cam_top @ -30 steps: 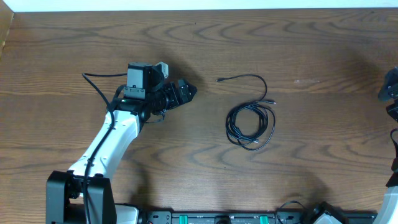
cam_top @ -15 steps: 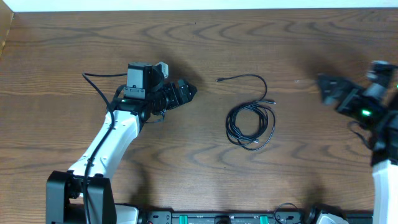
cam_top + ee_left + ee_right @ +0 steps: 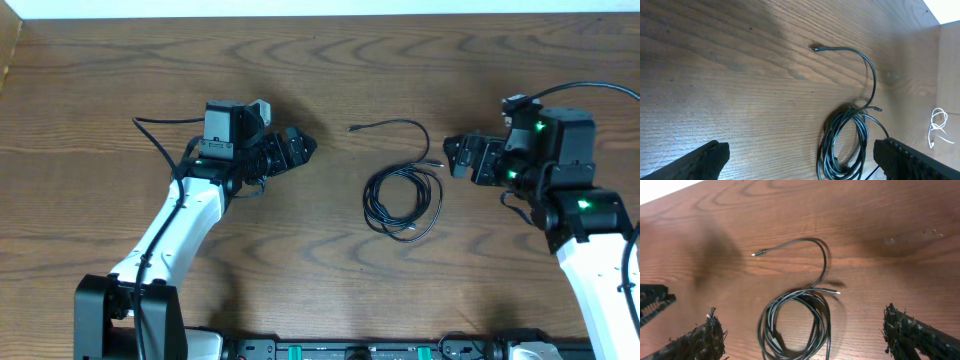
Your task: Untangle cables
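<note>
Swung in from the right edge, the right gripper [image 3: 455, 157] now flanks the thin black coiled cable [image 3: 370, 200] at 3 o'clock, left gripper [image 3: 305, 147] at 9; both jaws apart and empty, untangling not begun

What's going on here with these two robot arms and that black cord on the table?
Two robot arms are set up to untangle a cord. The thin black cord lies loosely coiled in the middle of the wooden table, with one plug end trailing out of the coil. The left gripper sits on one side of it and the right gripper on the other, both open and empty. Neither touches the cord, so the untangling has not started yet.
</note>
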`<act>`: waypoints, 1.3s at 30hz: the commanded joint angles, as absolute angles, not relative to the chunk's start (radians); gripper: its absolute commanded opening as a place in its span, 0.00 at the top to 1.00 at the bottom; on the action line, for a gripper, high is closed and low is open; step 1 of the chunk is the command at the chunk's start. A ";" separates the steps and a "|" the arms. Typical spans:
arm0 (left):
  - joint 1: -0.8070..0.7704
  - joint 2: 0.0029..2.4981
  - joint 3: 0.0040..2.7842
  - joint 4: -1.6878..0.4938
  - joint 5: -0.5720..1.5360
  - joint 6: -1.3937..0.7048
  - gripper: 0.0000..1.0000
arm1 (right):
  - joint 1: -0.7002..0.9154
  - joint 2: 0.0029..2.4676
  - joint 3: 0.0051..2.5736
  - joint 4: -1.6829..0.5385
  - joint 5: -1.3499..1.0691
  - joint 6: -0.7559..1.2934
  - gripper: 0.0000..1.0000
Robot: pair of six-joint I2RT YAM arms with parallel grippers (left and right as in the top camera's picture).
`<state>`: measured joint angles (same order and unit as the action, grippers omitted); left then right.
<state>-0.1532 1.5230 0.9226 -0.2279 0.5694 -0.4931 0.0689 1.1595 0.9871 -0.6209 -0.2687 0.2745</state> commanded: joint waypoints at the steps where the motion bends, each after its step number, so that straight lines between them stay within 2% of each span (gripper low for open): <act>1: -0.149 1.509 0.931 -0.228 0.563 -0.483 0.01 | 0.080 1.166 0.986 -0.633 -0.227 0.276 0.01; 31: -0.149 1.509 0.931 -0.228 0.563 -0.483 0.01 | 0.080 1.166 0.986 -0.639 -0.212 0.272 0.01; 39: -0.149 1.509 0.930 -0.228 0.563 -0.482 0.01 | 0.080 1.166 0.986 -0.713 -0.292 0.276 0.01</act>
<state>-0.1532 1.5230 0.9226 -0.2279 0.5694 -0.4931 0.0753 1.1648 0.9871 -0.6991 -0.2577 0.2752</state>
